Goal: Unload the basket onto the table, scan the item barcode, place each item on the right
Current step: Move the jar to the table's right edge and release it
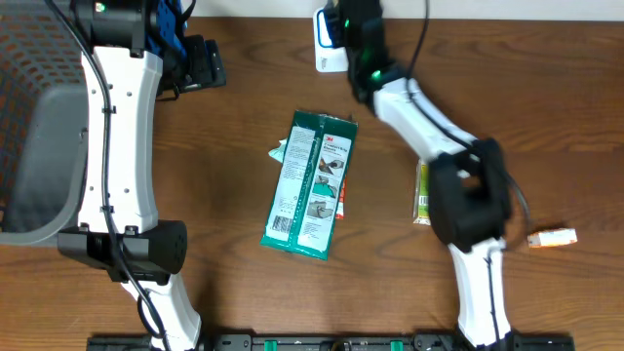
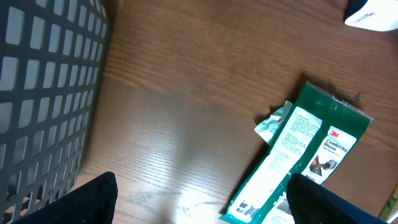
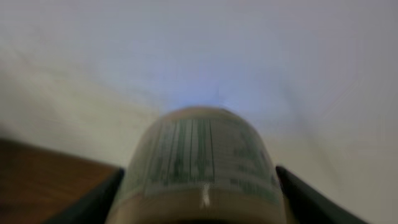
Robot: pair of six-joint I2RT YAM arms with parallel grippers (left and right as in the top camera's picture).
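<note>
Labelled item (image 3: 199,149) is clamped in the right gripper (image 3: 199,171) beside the white scanner (image 1: 330,60), while the left gripper (image 2: 202,190) is spread wide and empty.

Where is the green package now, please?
Seen from overhead, the green package lies flat in the middle of the table, nearer the robot's side than the white scanner and right of the grey basket.

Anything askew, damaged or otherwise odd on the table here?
The green 3M package lies tilted mid-table. A crumpled pale teal scrap pokes out at its left edge, possibly a torn piece; I cannot tell. Nothing is spilled. The right pincer holding a labelled item at the white scanner looks normal.
</note>
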